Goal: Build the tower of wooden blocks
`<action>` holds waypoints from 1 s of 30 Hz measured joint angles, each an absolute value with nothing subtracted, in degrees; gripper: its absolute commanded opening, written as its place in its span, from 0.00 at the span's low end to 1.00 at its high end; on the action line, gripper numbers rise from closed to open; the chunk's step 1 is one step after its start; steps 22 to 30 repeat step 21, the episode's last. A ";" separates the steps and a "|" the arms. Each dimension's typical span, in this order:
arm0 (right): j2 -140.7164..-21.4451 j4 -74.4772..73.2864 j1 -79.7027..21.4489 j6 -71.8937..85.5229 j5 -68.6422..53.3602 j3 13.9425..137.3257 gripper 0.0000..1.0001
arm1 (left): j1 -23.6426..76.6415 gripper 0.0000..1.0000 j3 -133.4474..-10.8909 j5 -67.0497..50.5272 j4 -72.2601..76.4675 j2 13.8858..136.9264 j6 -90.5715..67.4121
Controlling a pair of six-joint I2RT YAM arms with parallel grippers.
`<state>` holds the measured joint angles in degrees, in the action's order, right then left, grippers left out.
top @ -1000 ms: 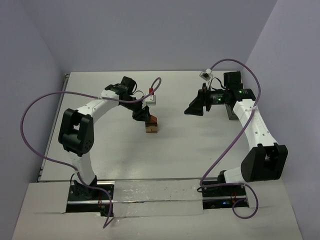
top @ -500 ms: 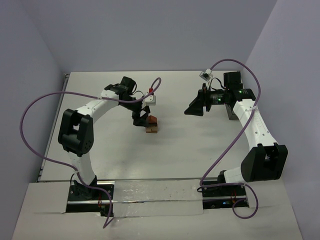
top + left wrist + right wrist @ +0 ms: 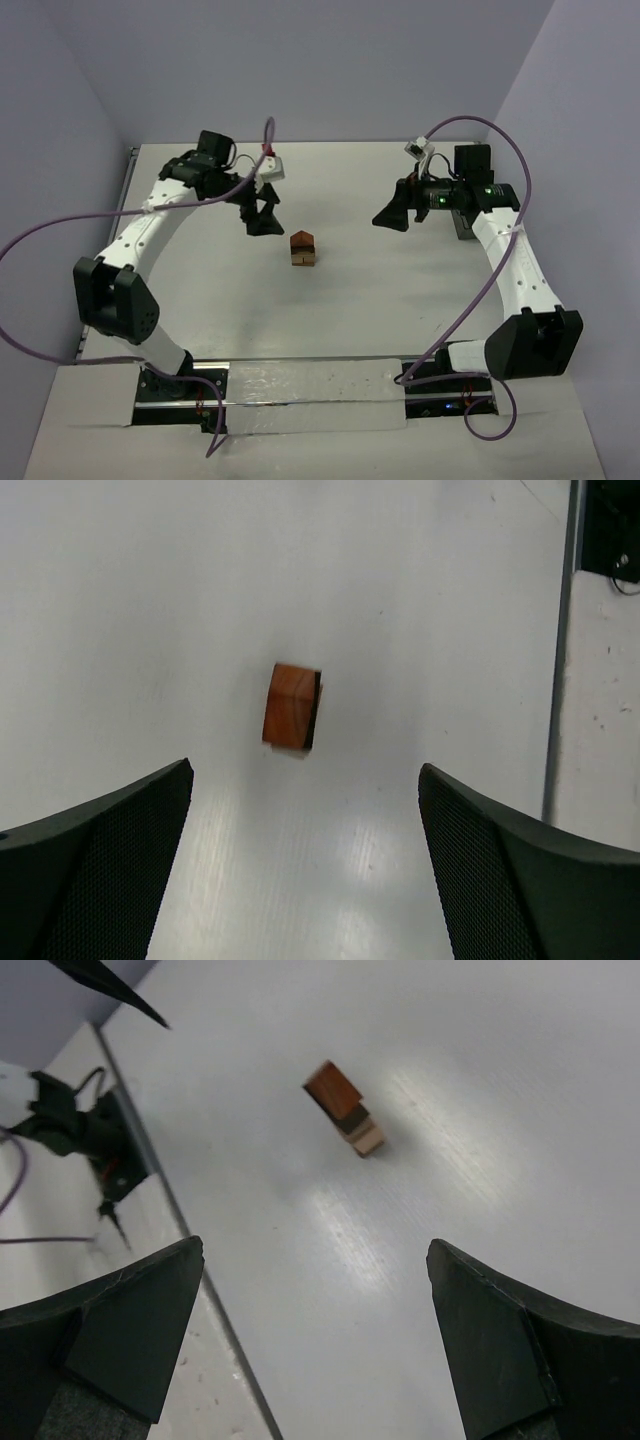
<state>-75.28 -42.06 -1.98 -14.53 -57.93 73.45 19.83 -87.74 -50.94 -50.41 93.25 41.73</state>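
Note:
The wood block tower [image 3: 302, 248] stands mid-table: light tan blocks with a reddish-brown wedge on top. From the left wrist view only the tower's reddish top [image 3: 291, 706] shows, well ahead of the fingers. The right wrist view shows the wedge [image 3: 333, 1090] resting on the tan blocks [image 3: 366, 1137]. My left gripper [image 3: 262, 215] hangs open up and to the left of the tower, apart from it, empty [image 3: 305, 780]. My right gripper [image 3: 392, 213] stands open to the tower's right, empty [image 3: 315, 1250].
A small black box [image 3: 463, 225] sits at the table's right edge behind the right arm. Purple cables loop over both arms. The table's near edge strip and its near left edge [image 3: 150, 1165] border the white surface.
My left gripper opened, let go of the reddish wedge on top of the stack, and drew back up and to the left. The right arm barely moved.

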 measured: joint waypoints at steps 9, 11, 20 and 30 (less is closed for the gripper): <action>-68.50 -39.12 -1.72 -11.19 -39.76 67.03 1.00 | 4.45 0.99 -66.86 -39.07 -40.28 75.51 21.07; -67.73 -38.50 -1.55 -9.47 -35.42 65.46 1.00 | 2.99 0.99 -63.56 -35.11 -38.30 72.60 18.83; -60.86 -36.70 -0.71 -3.83 -20.89 53.31 1.00 | -2.48 0.99 -51.96 -22.90 -32.11 63.88 13.58; -59.54 -36.58 -0.71 -3.59 -19.91 52.11 1.00 | -2.91 0.99 -51.27 -22.00 -31.72 63.32 13.00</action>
